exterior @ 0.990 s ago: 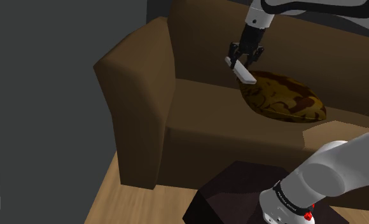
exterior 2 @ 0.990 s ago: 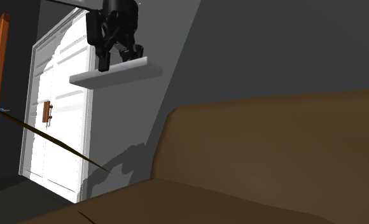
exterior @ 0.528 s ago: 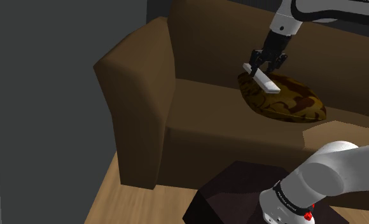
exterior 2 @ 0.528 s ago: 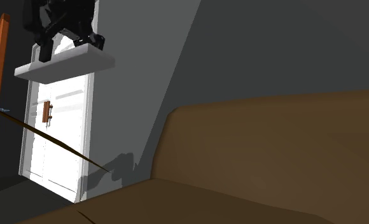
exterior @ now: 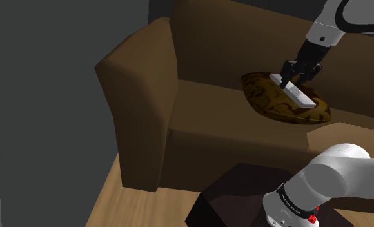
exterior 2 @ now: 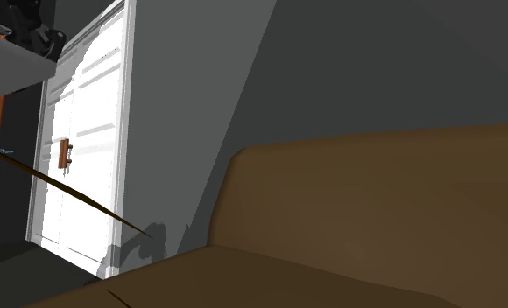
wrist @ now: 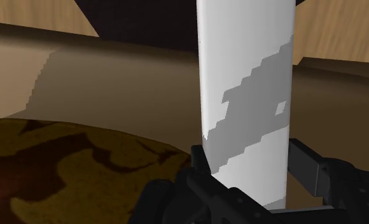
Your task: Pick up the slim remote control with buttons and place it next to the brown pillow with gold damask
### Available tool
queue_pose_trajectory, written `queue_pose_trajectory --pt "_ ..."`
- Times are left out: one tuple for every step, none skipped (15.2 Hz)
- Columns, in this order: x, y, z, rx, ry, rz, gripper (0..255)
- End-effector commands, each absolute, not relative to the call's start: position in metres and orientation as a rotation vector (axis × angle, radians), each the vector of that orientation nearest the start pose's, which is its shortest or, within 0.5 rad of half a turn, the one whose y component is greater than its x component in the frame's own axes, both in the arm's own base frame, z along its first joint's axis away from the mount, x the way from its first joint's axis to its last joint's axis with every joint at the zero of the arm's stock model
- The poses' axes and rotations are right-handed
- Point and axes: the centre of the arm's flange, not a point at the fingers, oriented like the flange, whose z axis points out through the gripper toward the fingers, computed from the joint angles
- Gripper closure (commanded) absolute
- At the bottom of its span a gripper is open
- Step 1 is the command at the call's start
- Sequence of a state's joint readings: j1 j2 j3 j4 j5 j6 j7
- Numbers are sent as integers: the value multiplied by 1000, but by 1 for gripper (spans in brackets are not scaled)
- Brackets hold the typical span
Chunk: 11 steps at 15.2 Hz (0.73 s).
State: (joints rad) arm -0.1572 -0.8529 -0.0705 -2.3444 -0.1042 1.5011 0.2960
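A slim white remote (exterior: 296,93) hangs just above the brown pillow with a gold pattern (exterior: 277,105), which lies on the brown sofa seat (exterior: 211,113). My black gripper (exterior: 289,80) is shut on the remote's upper end, and the remote slants down over the pillow's middle. In the wrist view the remote (wrist: 243,95) is a long white slab clasped between the two fingers (wrist: 199,164), with the pillow (wrist: 69,165) below and beside it. At the second exterior view's upper left edge, the remote (exterior 2: 7,72) shows under the gripper (exterior 2: 20,26).
The sofa's tall armrest (exterior: 134,97) rises at the shoulder view's left and its backrest (exterior: 205,39) stands behind the pillow. My dark stand (exterior: 237,193) sits on the wood floor (exterior: 108,200). A white double door (exterior 2: 77,157) is set in the grey wall.
The arm has carried the remote toward the shoulder view's right, from beside the pillow's left end to over its middle, and slightly lower. In the second exterior view it slid left.
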Motion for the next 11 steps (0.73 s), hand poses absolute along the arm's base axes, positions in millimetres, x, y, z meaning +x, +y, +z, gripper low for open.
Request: queue_pose_trajectory --pt "260 -86 603 -3090 800 -16 255" --pt "260 -86 598 -3090 800 -16 255" --pt "260 -86 592 -3090 800 -16 255" --pt "260 -86 587 -3090 800 -16 255" --pt "260 -86 582 -3090 800 -16 255" --pt "260 -86 576 -3090 800 -16 255" --pt "260 -86 571 -3090 800 -16 255" --pt "260 -86 566 -3090 800 -16 255" --pt "260 -86 561 -3090 800 -16 255" --pt "260 -86 555 -3090 800 -16 255" --pt "260 -86 550 -3090 800 -16 255"
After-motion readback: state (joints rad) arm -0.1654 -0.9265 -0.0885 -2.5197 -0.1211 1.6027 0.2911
